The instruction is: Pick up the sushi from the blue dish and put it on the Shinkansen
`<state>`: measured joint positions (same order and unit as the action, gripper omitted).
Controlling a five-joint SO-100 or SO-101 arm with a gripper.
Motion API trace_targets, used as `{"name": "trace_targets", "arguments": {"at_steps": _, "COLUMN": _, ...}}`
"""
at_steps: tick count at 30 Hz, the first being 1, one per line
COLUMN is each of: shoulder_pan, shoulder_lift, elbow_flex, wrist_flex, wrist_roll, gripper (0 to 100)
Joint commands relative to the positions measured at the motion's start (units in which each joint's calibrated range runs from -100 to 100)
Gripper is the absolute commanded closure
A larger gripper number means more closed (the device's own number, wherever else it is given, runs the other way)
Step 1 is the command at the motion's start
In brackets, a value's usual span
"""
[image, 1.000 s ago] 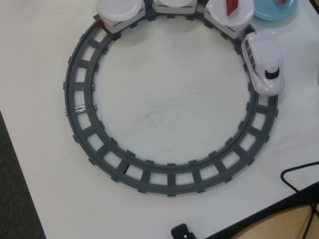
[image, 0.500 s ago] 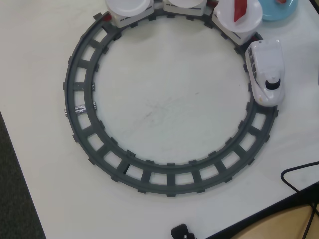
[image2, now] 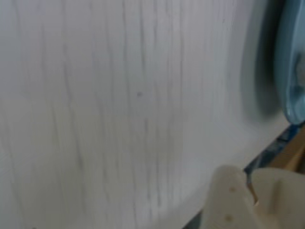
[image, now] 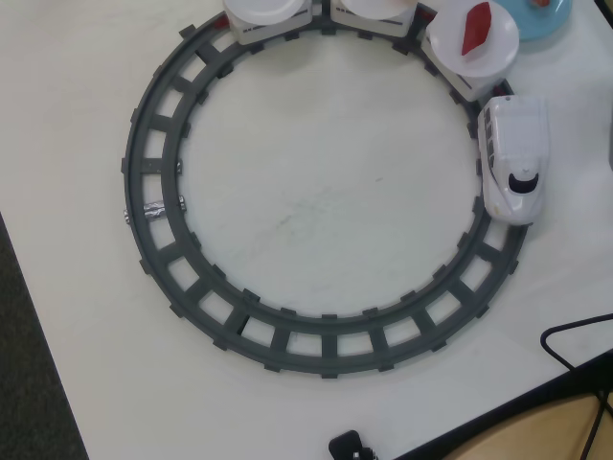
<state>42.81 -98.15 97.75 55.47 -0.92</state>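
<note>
In the wrist view the pincer (image2: pixel 252 191) is showing only as two pale plastic parts at the bottom right edge, sitting close together with a thin dark gap between them; the picture is blurring, so I cannot tell whether it is open or closed, and nothing is visibly sitting between the parts. It is hanging over the white worktop (image2: pixel 119 105), near its edge. At the right border of that view the rim of the blue dish (image2: pixel 290 71) is curving in, casting a soft shadow on the worktop beside it.

In the overhead view the pincer is not appearing. The blue dish (image: pixel 536 24) is lying at the top right corner, mostly cut off, with a small reddish piece (image: pixel 542 3) resting on it at the frame edge; whether that is the sushi cannot be told. Just beside the dish, the Shinkansen (image: pixel 515 158) is standing on the grey circular track (image: pixel 153 206), nose pointing down the picture. The car behind it is carrying a white plate (image: pixel 450 48) with a red pointed piece (image: pixel 476 28) lying on it.
</note>
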Motion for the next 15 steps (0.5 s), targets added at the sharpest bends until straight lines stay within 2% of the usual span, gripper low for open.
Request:
{"name": "trace_targets", "arguments": {"at_steps": 1, "shoulder_pan": 0.7, "shoulder_lift": 0.0, "elbow_flex": -3.3, "wrist_flex": -1.3, "wrist_roll": 4.1, "gripper": 93}}
{"name": "trace_targets", "arguments": {"at_steps": 6, "shoulder_pan": 0.0, "shoulder_lift": 0.4, "elbow_flex": -15.0, "wrist_flex": 4.7, "wrist_roll": 4.1, "gripper": 80}}
{"name": "trace_targets", "arguments": {"at_steps": 15, "shoulder_pan": -9.3, "shoulder_lift": 5.0, "elbow_flex": -43.0, "wrist_flex": 21.2, "wrist_roll": 4.6, "gripper": 78}}
